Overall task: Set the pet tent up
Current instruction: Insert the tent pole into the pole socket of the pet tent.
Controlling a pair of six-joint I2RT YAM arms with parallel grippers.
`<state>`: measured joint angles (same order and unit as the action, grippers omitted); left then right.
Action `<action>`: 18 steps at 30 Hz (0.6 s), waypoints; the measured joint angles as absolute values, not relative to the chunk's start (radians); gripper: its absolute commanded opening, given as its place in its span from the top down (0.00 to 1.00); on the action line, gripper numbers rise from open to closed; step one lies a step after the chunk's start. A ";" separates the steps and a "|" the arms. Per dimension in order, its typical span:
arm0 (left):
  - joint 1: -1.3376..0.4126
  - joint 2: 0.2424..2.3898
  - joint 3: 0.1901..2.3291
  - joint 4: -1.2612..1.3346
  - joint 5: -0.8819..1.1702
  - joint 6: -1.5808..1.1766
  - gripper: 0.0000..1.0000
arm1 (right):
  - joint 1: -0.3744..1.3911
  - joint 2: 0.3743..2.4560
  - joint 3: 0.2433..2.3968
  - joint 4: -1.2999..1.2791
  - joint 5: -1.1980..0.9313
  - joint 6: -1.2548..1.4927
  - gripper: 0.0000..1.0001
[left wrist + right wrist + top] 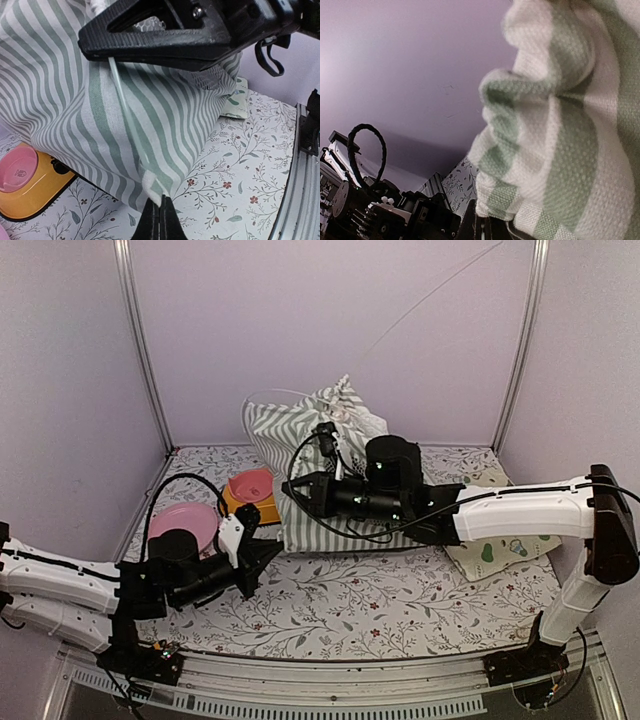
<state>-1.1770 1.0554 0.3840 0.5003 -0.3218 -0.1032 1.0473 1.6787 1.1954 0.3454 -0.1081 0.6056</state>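
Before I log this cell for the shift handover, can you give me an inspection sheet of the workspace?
Surface: floral-print table cover, lying flat.
Job's things: pet tent slumped, not standing; thin white pole runs along its fabric.
Clutter: orange double pet bowl partly hidden behind the tent's left side; pink dish by the left arm; avocado-print mat at the table's right side.
Grippers: left gripper fingers shut at the tent's lower corner; right gripper fingers shut against bunched fabric higher up.
Cables: left cable and right cable, black, each looped over its wrist.
Surroundings: lilac walls, metal frame posts.
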 measured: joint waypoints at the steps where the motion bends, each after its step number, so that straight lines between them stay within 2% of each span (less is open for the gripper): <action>1: -1.177 1.060 0.390 0.495 -0.317 -0.103 1.00 | 1.047 1.680 1.195 0.345 -0.108 0.604 1.00; 18: -1.173 1.078 0.395 0.485 -0.302 -0.104 1.00 | 1.049 1.690 1.195 0.348 -0.089 0.601 1.00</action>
<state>-1.1732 1.0779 0.3954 0.4847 -0.3023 -0.1036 1.0489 1.6897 1.1954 0.3485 -0.0887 0.6006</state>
